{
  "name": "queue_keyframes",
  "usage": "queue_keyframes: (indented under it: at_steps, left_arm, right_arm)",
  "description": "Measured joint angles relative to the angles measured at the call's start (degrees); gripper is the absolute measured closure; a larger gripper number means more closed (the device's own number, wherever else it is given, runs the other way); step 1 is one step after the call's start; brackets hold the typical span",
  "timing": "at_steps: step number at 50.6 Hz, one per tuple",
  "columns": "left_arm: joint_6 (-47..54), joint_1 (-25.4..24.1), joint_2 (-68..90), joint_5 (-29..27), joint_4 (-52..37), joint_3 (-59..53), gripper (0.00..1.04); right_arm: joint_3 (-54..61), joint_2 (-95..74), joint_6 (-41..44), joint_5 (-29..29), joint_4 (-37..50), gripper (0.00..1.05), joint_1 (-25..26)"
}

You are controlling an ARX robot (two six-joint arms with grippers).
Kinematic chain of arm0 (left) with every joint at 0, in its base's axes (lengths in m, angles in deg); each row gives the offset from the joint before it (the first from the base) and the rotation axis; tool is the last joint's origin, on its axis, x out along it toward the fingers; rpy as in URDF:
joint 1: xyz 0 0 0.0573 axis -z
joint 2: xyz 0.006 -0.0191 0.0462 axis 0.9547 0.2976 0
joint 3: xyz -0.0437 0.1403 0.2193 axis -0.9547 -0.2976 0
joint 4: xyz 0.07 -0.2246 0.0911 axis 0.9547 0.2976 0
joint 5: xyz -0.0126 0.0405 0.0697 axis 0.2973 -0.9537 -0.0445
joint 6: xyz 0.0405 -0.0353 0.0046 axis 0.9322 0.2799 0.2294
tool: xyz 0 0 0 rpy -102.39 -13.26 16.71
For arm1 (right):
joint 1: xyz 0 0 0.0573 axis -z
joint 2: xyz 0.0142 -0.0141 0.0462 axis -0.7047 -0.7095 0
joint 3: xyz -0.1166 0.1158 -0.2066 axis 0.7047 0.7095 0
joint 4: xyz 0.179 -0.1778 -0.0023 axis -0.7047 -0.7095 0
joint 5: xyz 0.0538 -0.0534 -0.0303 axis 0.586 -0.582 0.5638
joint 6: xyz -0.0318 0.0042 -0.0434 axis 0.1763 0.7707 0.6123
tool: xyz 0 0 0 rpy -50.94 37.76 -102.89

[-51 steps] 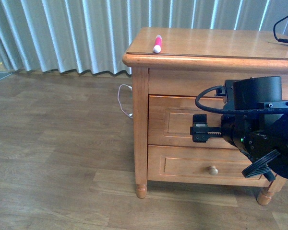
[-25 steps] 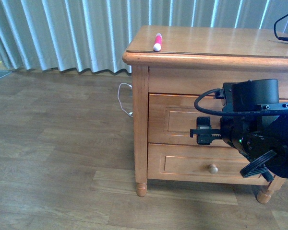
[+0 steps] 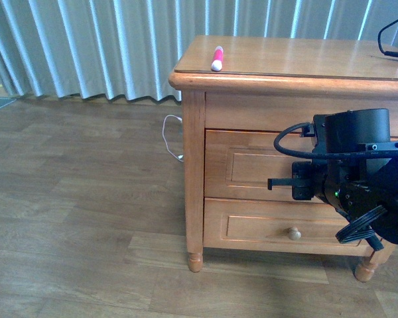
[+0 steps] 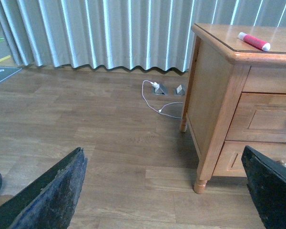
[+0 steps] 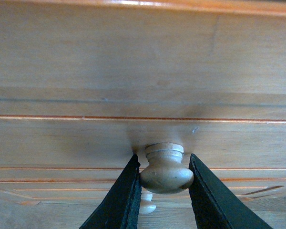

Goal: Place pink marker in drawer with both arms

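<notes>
Right pincer (image 5: pixel 163 160) clasping knob (image 5: pixel 166 172), frontally hidden

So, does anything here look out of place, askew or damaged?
Nothing looks damaged or spilled. Only the pink marker lies loose near the front left corner of the cabinet top, and a white cable trails on the floor beside the cabinet. The upper drawer and lower drawer look shut.

pale pleated curtains (image 3: pixel 86 46) hang behind grey-brown plank floor (image 3: pixel 73 199)
</notes>
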State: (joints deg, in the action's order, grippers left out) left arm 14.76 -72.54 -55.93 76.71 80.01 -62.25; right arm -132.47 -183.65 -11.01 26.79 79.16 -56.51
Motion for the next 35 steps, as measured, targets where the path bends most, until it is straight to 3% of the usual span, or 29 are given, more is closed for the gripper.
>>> queue_keyframes:
  at_steps: [15, 35]
  left_arm:
    - [0.00, 0.00, 0.00, 0.00, 0.00, 0.00, 0.06]
    - [0.00, 0.00, 0.00, 0.00, 0.00, 0.00, 0.06]
  right_arm:
    - [3.82, 1.57, -0.85, 1.70, 2.67, 0.80, 0.00]
    - [27.58, 15.23, -4.55, 4.42, 9.07, 0.80, -0.57]
